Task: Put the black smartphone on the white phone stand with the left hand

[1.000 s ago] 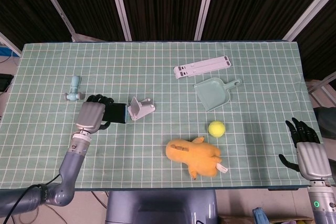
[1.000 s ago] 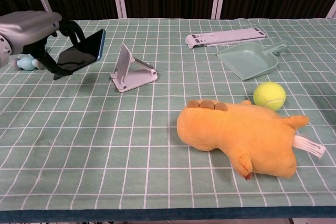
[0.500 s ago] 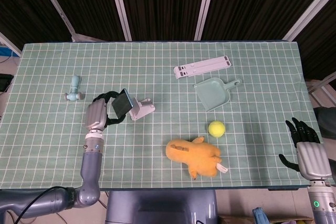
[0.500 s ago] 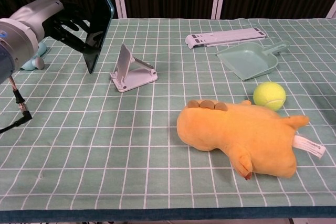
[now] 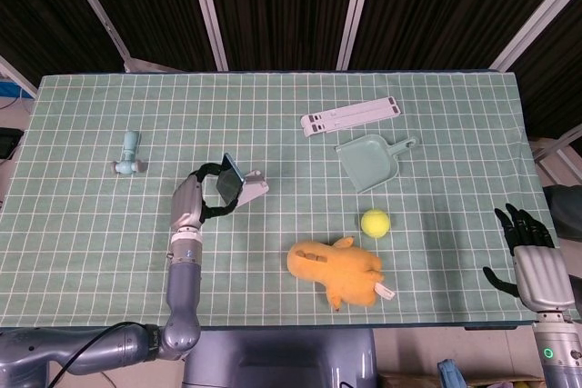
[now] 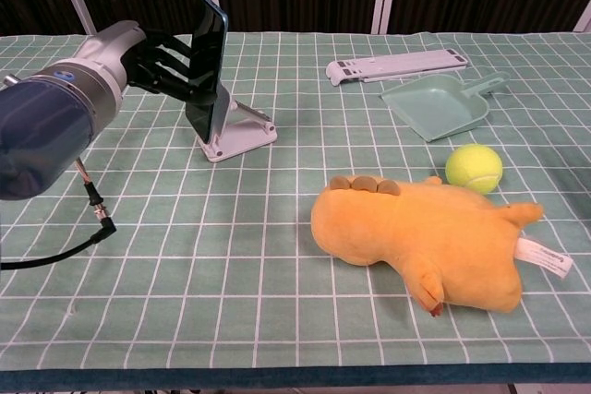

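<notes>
Your left robot hand (image 6: 152, 62) grips the black smartphone (image 6: 209, 62) upright right over the white phone stand (image 6: 238, 131), so it's placement time: tilt it back, seat its lower edge on the ledge.

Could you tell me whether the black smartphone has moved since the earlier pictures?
Yes. Held by the left hand, the black smartphone has travelled rightward and tipped upright, now reaching the white phone stand.

Head view high above, looking steeply down, whole green checked table (image 5: 91, 261) framed, far, chest view low at near table edge, looking across toward dark back wall, close, both share white phone stand (image 5: 252, 186), orange plush (image 6: 425, 237), tennis ball (image 6: 474, 168)
</notes>
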Tool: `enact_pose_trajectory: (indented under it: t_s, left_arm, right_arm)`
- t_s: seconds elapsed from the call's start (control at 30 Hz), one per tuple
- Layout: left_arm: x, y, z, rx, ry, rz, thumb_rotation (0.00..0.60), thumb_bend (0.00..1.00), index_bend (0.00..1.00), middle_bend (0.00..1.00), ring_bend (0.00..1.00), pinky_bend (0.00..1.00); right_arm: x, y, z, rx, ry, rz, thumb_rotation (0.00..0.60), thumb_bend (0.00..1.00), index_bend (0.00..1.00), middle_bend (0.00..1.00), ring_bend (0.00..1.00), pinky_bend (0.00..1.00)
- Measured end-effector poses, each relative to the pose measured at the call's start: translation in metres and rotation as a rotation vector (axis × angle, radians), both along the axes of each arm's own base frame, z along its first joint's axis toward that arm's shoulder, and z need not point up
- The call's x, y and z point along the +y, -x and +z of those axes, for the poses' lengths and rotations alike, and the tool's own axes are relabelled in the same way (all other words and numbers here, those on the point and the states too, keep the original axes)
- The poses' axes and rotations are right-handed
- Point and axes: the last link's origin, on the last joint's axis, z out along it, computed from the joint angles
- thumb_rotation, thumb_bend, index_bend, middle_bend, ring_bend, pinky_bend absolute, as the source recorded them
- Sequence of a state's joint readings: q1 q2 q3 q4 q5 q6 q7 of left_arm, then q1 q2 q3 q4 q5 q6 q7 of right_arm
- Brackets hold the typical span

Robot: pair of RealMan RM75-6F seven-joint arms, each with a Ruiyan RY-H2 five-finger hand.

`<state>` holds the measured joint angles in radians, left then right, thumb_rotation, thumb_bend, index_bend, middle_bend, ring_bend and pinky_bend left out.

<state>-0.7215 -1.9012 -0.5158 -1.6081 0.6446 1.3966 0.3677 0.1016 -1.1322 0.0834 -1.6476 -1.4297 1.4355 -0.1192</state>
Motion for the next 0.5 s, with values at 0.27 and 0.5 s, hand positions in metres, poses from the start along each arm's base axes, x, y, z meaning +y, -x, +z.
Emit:
enact_pose_trajectory:
  t_s: [0.27,0.5]
  left_arm:
    - [0.011,-0.002,-0.001,-0.016,0.010,0.018,0.600,0.48,0.52,0.57,0.18,0.20]
    - [0.016,0.001,-0.005,0.003,0.015,0.021,0.600,0.48,0.51,0.57,0.18,0.20]
  right_arm:
    - [0.000,0.000,0.000,0.001,0.001,0.000,0.600,0.30,0.01,0.00,0.00,0.13]
    - [0.000,0.000,0.000,0.001,0.002,-0.002,0.600,0.30,0.01,0.00,0.00,0.13]
